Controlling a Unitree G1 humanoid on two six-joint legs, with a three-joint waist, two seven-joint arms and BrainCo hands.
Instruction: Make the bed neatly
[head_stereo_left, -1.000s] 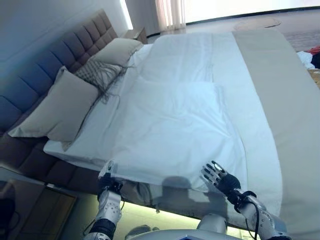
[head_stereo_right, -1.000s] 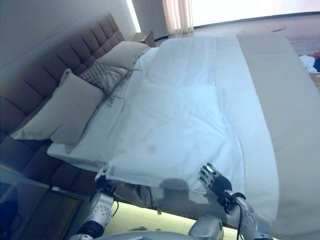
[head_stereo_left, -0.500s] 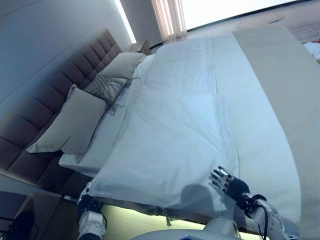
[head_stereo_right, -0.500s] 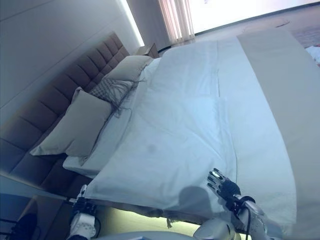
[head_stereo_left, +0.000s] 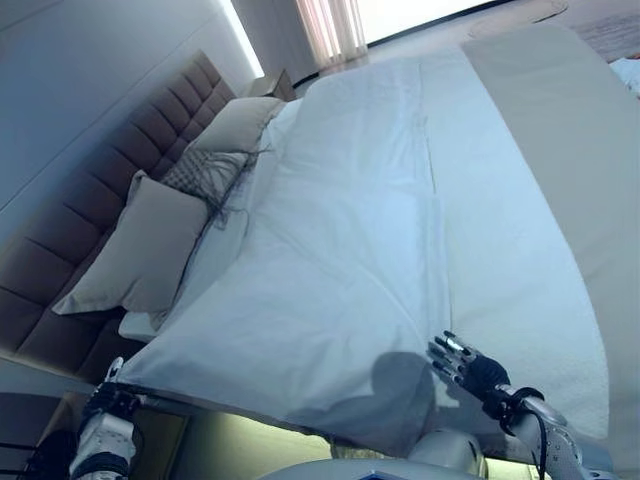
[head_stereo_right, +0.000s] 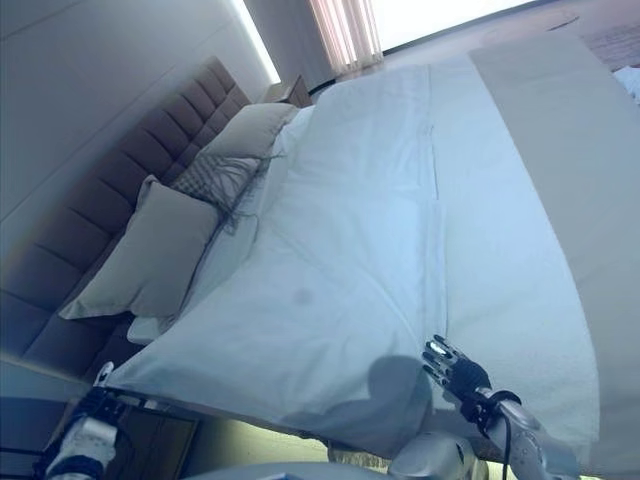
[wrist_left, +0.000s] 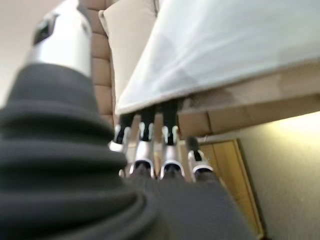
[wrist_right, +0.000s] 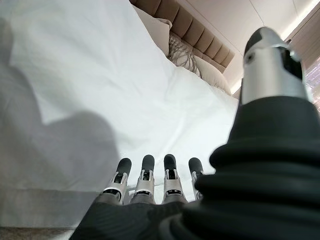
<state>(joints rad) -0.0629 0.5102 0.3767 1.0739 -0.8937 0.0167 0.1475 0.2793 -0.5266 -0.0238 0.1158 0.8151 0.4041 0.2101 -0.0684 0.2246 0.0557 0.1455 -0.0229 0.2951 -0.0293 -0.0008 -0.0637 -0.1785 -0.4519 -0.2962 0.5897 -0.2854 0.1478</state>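
Note:
A white sheet (head_stereo_left: 340, 250) lies spread over the bed, its near corner drawn out to the lower left. My left hand (head_stereo_left: 108, 400) is at that corner, beside the bed's edge, open, with its fingers just under the sheet's hem. My right hand (head_stereo_left: 468, 365) hovers open, fingers spread, above the sheet near the bed's near edge at the lower right; it also shows in the right wrist view (wrist_right: 145, 180). A beige cover (head_stereo_left: 560, 150) runs along the right side of the bed.
Two beige pillows (head_stereo_left: 135, 250) (head_stereo_left: 240, 122) and a patterned cushion (head_stereo_left: 205, 172) lean on the padded headboard (head_stereo_left: 80, 200) at the left. A nightstand (head_stereo_left: 270, 82) stands at the far corner. The bed's fabric-covered side (wrist_left: 250, 105) shows under the sheet.
My left hand has moved left along the bed's side with the sheet corner, drawing the sheet wider and flatter. My right hand stays above the sheet. The camera has shifted.

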